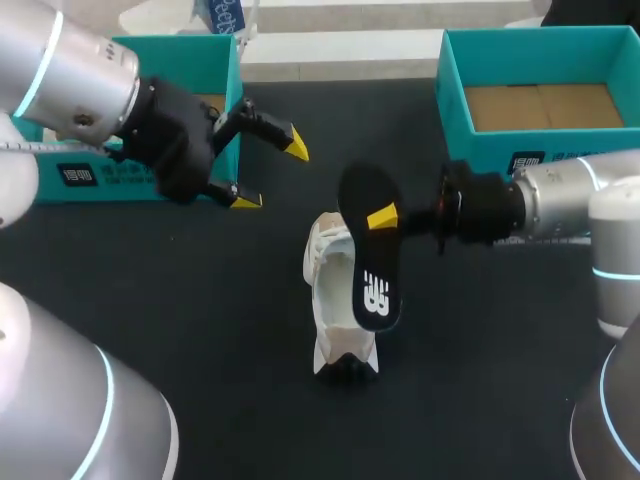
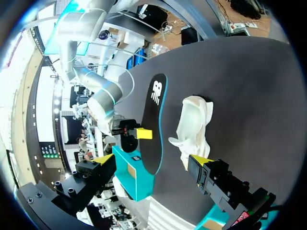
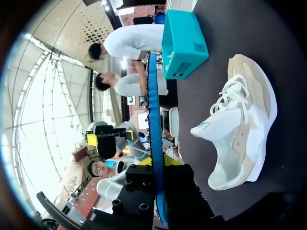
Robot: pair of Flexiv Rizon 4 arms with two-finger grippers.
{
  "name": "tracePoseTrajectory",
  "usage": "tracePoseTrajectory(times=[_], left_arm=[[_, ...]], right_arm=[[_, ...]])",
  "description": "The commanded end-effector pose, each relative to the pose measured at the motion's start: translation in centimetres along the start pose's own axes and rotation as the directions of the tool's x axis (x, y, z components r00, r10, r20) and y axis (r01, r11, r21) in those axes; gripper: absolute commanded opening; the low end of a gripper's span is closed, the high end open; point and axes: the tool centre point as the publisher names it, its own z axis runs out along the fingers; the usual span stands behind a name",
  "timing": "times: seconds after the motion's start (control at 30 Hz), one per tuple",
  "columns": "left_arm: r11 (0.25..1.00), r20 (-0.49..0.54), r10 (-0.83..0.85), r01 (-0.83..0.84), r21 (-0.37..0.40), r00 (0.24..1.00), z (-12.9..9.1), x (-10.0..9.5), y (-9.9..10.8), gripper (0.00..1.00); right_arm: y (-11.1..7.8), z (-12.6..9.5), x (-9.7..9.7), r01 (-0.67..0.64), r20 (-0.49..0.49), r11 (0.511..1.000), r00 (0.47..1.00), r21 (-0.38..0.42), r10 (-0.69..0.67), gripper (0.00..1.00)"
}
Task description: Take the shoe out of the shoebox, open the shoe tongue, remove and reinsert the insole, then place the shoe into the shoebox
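Note:
A white shoe [image 1: 335,310] stands upright on the dark table, near the middle. My right gripper [image 1: 385,215] is shut on the toe end of a black insole [image 1: 372,260] with a blue edge and holds it in the air just above the shoe. From the right wrist the insole [image 3: 152,110] shows edge-on between the fingers of the right gripper [image 3: 158,165], with the shoe [image 3: 244,124] beside it. My left gripper [image 1: 268,170] hangs open and empty to the shoe's left. In the left wrist view, the insole [image 2: 153,120] and the shoe [image 2: 194,124] lie ahead of the left gripper [image 2: 152,160].
A teal shoebox [image 1: 228,100] stands at the back left, right behind my left gripper. A second open teal shoebox [image 1: 445,90] stands at the back right, with brown card showing inside; my right arm runs along its front wall.

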Motion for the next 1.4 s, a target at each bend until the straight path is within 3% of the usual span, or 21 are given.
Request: tracePoseTrajectory(times=[0.03, 0.2, 0.43, 0.53, 1.0, 1.03, 1.1, 1.13, 1.17, 1.23, 1.4], left_arm=[[1.000, 0.074, 0.002, -0.002, -0.006, 0.997, 0.1, 0.4, -0.2, 1.00], [0.999, 0.187, 0.004, -0.011, 0.037, 0.982, 1.1, 1.9, 0.2, 1.00], [1.000, 0.343, -0.007, 0.008, 0.000, 0.939, 2.9, 2.8, 1.7, 1.00], [0.999, 0.415, -0.050, 0.044, 0.023, 0.908, 3.6, 3.0, 2.0, 1.00], [0.998, 0.530, -0.054, 0.039, 0.041, 0.846, 7.1, 2.0, 2.4, 1.00], [0.998, 0.530, -0.055, 0.039, 0.041, 0.846, 7.4, 2.0, 2.3, 0.85], [0.998, 0.534, -0.062, 0.043, 0.048, 0.843, 8.1, 1.9, 2.3, 0.72], [0.998, 0.536, -0.063, 0.042, 0.051, 0.842, 8.4, 1.8, 2.3, 0.55], [0.998, 0.538, -0.063, 0.042, 0.052, 0.841, 8.7, 1.7, 2.3, 0.49], [0.998, 0.546, -0.061, 0.036, 0.056, 0.835, 9.3, 1.5, 2.2, 0.41], [0.997, 0.558, -0.061, 0.030, 0.065, 0.828, 10.4, 0.9, 2.0, 0.39]], right_arm=[[-0.2, 0.2, 0.1, -0.001, -0.002, 1.000, 1.000, -0.001, 0.001, 0.00], [-0.4, 0.1, 0.6, 0.008, -0.036, 1.000, 0.999, -0.014, -0.009, 0.00], [-0.5, 0.5, 1.4, 0.020, -0.074, 0.999, 0.997, -0.028, -0.023, 0.00], [-0.5, 0.7, 1.6, 0.029, -0.096, 0.999, 0.995, -0.042, -0.033, 0.00], [-0.9, 2.2, 1.5, 0.033, -0.116, 0.998, 0.992, -0.053, -0.039, 0.00], [-0.9, 2.3, 1.5, 0.033, -0.117, 0.998, 0.992, -0.055, -0.039, 0.00], [-1.0, 2.4, 1.4, 0.030, -0.116, 0.998, 0.993, -0.063, -0.037, 0.00], [-1.0, 2.5, 1.4, 0.030, -0.115, 0.998, 0.993, -0.063, -0.037, 0.00], [-1.0, 2.5, 1.4, 0.029, -0.114, 0.997, 0.993, -0.065, -0.037, 0.00], [-1.0, 2.6, 1.4, 0.029, -0.112, 0.997, 0.993, -0.066, -0.036, 0.00], [-1.0, 2.7, 1.4, 0.032, -0.113, 0.997, 0.993, -0.073, -0.040, 0.00]])
